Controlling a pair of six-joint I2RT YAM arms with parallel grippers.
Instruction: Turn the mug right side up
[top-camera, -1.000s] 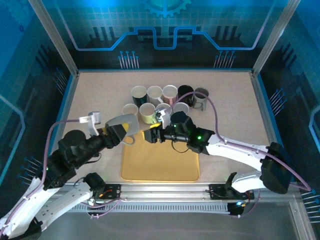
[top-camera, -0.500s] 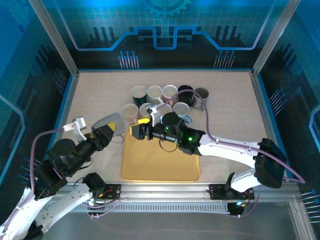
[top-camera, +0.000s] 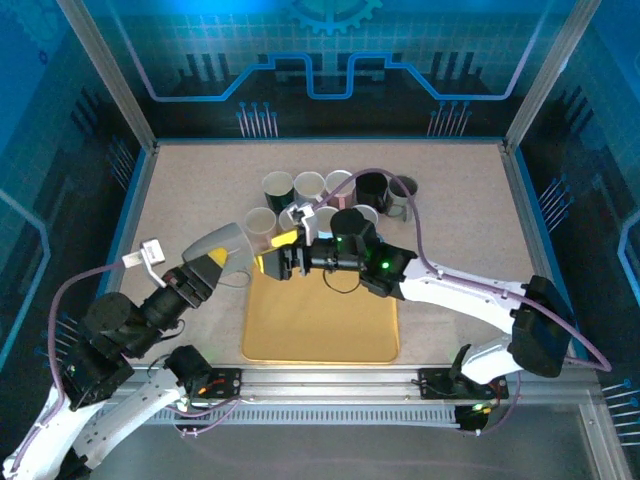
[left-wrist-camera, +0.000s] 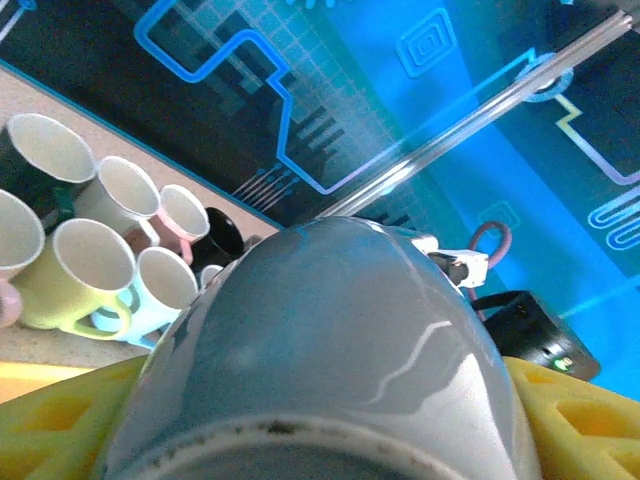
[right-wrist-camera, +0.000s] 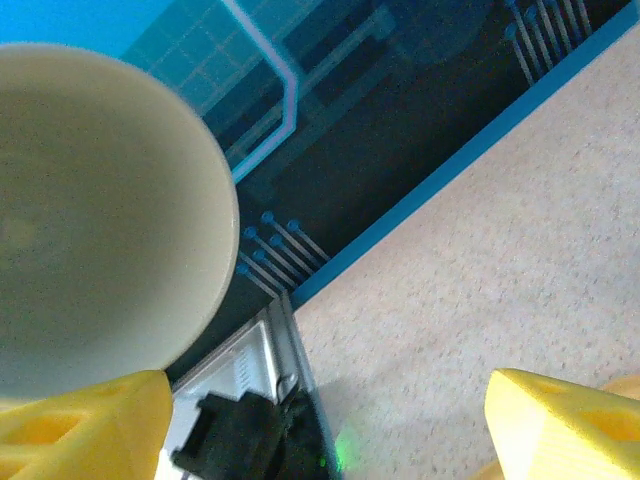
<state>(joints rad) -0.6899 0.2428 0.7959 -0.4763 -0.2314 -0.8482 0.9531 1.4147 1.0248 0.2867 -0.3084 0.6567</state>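
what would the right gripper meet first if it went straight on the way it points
Probably the grey mug held by the left gripper; the open right gripper points at its mouth, though depth is unclear.

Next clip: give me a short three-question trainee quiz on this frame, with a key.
1. Multiple choice: which gripper holds the grey mug? A left, B right, C neither.
2. True or false: the right gripper is clamped shut on a mug.
3. Fill in: the mugs clustered behind the yellow tray stand open side ____.
Key: 1 A, the left gripper; 2 false, its jaws stand open; 3 up.
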